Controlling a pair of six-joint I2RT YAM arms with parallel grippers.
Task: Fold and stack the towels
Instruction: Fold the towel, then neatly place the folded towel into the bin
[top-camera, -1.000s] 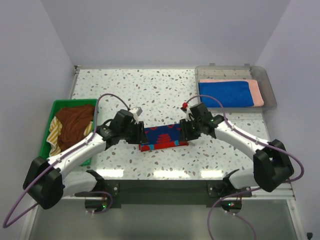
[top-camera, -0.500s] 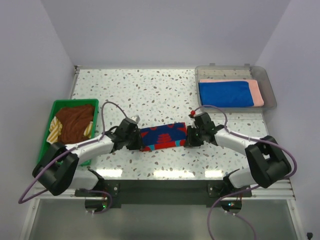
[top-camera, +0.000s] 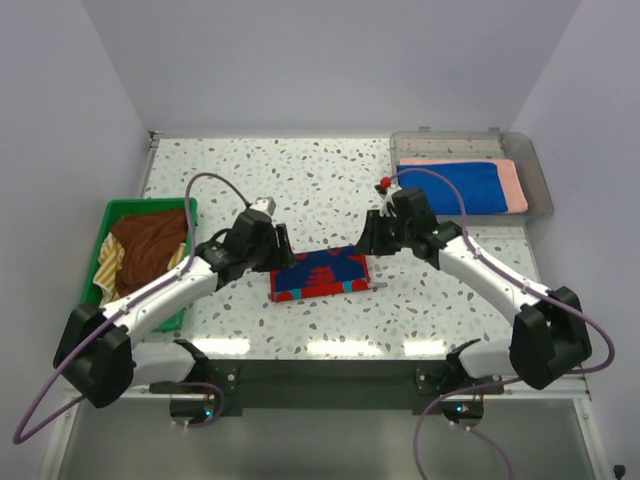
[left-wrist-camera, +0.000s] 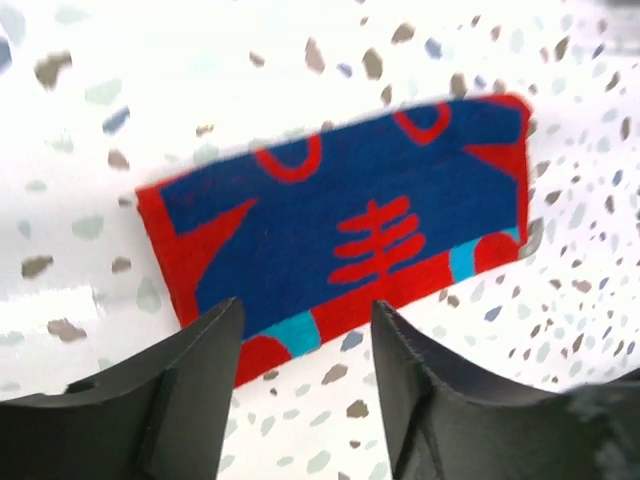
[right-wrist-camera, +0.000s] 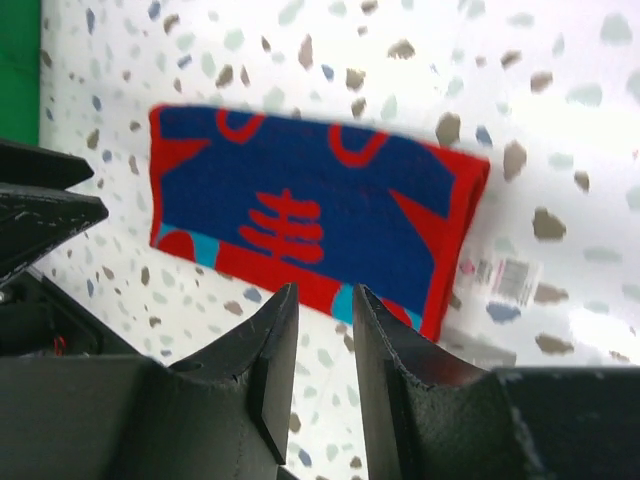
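Note:
The blue towel with red pattern (top-camera: 320, 273) lies folded flat on the table between my grippers; it also shows in the left wrist view (left-wrist-camera: 340, 225) and the right wrist view (right-wrist-camera: 310, 215). My left gripper (top-camera: 281, 254) hovers just off its left end, open and empty (left-wrist-camera: 307, 310). My right gripper (top-camera: 369, 243) hovers above its right end, jaws a little apart and empty (right-wrist-camera: 325, 292). A royal blue towel (top-camera: 450, 187) lies folded on a salmon pink towel (top-camera: 514, 186). A brown towel (top-camera: 150, 245) and a yellowish striped towel (top-camera: 107, 266) lie crumpled.
The blue and pink towels sit in a clear plastic tray (top-camera: 535, 170) at the back right. The brown and striped towels sit in a green basket (top-camera: 110, 212) at the left edge. A small white label (right-wrist-camera: 505, 280) sticks out from the patterned towel's right end.
Both grippers have let go of the patterned towel's ends and lifted back from it. The towel now lies folded on the table, shifted slightly.

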